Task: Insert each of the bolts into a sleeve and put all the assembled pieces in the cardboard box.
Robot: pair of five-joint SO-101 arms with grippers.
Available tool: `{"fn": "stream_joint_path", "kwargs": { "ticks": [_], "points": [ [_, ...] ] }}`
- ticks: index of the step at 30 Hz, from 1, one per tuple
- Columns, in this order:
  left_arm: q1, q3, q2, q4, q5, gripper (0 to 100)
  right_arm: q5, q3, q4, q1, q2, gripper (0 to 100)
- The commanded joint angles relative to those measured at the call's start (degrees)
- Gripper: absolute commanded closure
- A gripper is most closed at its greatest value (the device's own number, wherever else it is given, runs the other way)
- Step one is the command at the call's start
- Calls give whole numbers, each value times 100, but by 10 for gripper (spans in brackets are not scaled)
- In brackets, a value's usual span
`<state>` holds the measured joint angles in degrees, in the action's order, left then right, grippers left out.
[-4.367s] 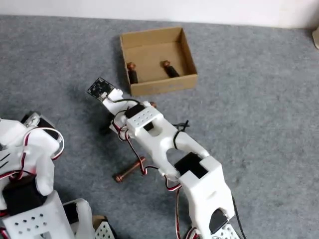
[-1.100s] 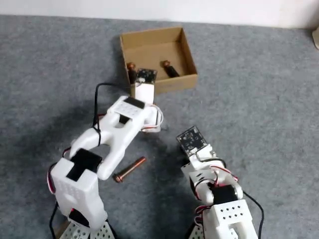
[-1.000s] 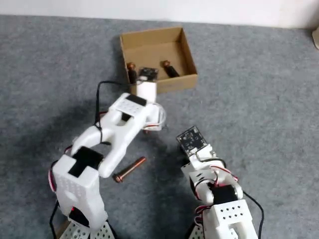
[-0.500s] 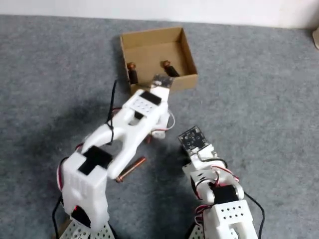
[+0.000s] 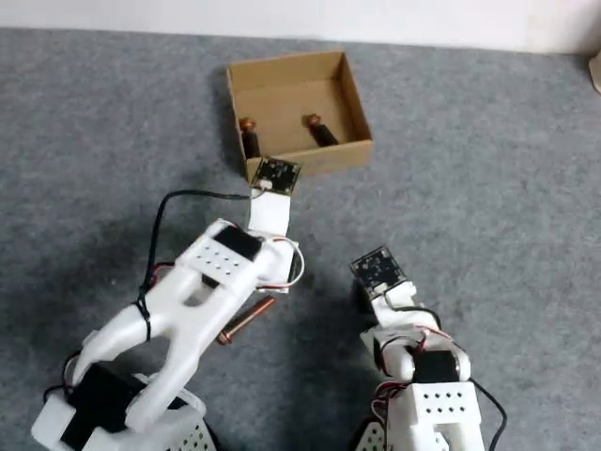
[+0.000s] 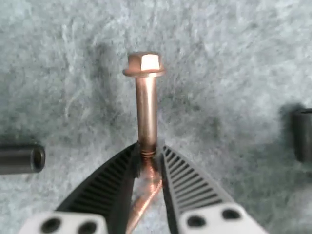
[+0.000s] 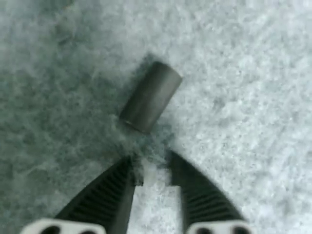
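Observation:
In the left wrist view my left gripper [image 6: 148, 157] is shut on the threaded end of a copper bolt [image 6: 146, 105], whose hex head points away over the grey carpet. Black sleeves lie at either side, one [image 6: 20, 158] near and one [image 6: 303, 141] at the edge. In the right wrist view my right gripper [image 7: 149, 168] stands narrowly open with nothing in it, just short of a black sleeve [image 7: 151, 96] lying on the carpet. From above, a second bolt [image 5: 246, 319] lies beside the left arm [image 5: 211, 277]. The cardboard box [image 5: 299, 162] holds two assembled pieces [image 5: 249, 137], [image 5: 319, 130].
Grey carpet covers the whole table. The right arm [image 5: 413, 357] sits low at the front right, its wrist camera board [image 5: 377, 268] facing up. Open carpet lies to the right of the box and at the far left.
The left arm has drawn back from the box front towards its base and swung slightly left. The right arm has edged a little back and to the right.

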<state>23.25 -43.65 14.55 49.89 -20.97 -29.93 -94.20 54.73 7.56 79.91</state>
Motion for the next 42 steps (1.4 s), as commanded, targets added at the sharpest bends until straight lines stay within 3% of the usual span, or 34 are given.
{"fn": "stream_joint_path", "kwargs": {
  "ticks": [1,12,22,32,42],
  "points": [
    [92,-4,295,-158,-9,996,-141,75,136,-92,-31,687],
    [84,4,303,-167,-9,996,360,1965,1279,233,-66,678],
    [66,-4,295,-167,-9,996,1916,1675,470,1297,-75,678],
    [84,-4,295,-167,-9,996,2479,989,-321,1305,-75,678],
    [84,-4,295,-176,-9,996,2585,497,-743,1305,-75,678]
  ]
}}
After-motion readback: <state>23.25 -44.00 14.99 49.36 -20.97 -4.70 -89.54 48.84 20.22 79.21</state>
